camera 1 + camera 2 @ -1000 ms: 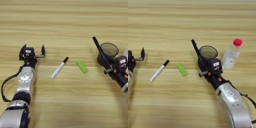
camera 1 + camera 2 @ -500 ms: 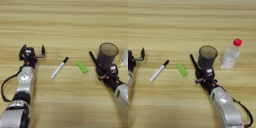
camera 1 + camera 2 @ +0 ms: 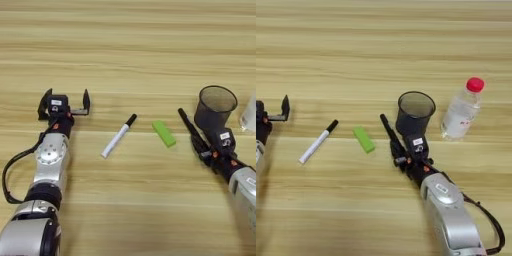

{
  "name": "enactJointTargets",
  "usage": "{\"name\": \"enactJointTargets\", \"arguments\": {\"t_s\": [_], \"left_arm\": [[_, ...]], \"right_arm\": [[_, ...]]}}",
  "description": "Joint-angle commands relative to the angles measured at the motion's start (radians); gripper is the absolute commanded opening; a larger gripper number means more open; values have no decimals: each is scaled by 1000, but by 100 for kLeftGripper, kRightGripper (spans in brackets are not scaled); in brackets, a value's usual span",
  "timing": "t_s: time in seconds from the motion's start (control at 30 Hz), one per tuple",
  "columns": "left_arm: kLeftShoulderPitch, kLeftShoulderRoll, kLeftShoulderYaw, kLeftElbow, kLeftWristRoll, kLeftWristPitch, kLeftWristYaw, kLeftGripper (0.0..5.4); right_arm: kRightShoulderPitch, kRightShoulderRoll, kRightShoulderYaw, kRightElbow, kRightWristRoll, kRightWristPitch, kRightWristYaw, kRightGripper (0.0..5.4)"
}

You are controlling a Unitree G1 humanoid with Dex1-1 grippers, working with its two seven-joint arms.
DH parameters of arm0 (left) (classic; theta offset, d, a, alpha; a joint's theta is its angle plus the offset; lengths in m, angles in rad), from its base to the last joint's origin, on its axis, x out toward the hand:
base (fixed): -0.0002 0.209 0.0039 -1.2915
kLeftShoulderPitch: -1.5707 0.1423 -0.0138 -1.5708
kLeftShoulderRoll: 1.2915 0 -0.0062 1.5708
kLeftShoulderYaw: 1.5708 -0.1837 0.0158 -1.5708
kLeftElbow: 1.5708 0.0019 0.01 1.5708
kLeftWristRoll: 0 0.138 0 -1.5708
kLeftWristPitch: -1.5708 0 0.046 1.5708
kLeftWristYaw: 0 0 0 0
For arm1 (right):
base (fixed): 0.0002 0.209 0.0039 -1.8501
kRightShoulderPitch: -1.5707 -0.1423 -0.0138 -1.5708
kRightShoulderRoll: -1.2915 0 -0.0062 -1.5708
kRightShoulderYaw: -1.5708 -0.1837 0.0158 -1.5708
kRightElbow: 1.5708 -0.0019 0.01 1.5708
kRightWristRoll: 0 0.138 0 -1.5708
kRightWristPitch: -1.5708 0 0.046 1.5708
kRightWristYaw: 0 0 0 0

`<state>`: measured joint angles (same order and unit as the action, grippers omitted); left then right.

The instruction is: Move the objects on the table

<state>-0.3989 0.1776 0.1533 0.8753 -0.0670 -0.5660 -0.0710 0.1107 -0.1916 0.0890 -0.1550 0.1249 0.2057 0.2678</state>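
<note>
The right tool [image 3: 398, 152] is opening and letting go of the black pen [image 3: 389, 131]; the fingers are partly hidden behind it. The pen slants up-left, just beside the black mesh cup [image 3: 415, 111]. The bottle [image 3: 461, 110] is cut off in the left eye view. Since the earlier frame, arm and pen have come down toward the table. The left tool [image 3: 65, 104] hovers open and empty above the tabletop [image 3: 130, 45]. Marker [image 3: 118, 136] and green block [image 3: 164, 133] lie between, unmoved.
</note>
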Motion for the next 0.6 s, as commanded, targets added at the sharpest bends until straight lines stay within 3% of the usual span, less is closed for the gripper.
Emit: {"name": "enactJointTargets", "arguments": {"t_s": [0.03, 0.23, 0.3, 0.47, 0.6], "left_arm": [[-4, 2, 3, -4, 4, -5, 2, 540], [-2, 0, 1, -8, 6, -5, 3, 540], [-2, 0, 1, -9, 6, -5, 4, 540], [0, -1, 0, -12, 7, -4, 5, 540], [0, -1, 0, -13, 7, -5, 5, 540]], "right_arm": [[11, 1, 5, -20, -12, -11, 1, 266], [33, -4, 45, -59, -24, -17, 26, 373], [41, -10, 75, -70, -29, -34, 51, 385], [51, -3, 86, -91, -5, -29, 81, 439], [52, 3, 102, -97, 1, -32, 100, 516]]}}
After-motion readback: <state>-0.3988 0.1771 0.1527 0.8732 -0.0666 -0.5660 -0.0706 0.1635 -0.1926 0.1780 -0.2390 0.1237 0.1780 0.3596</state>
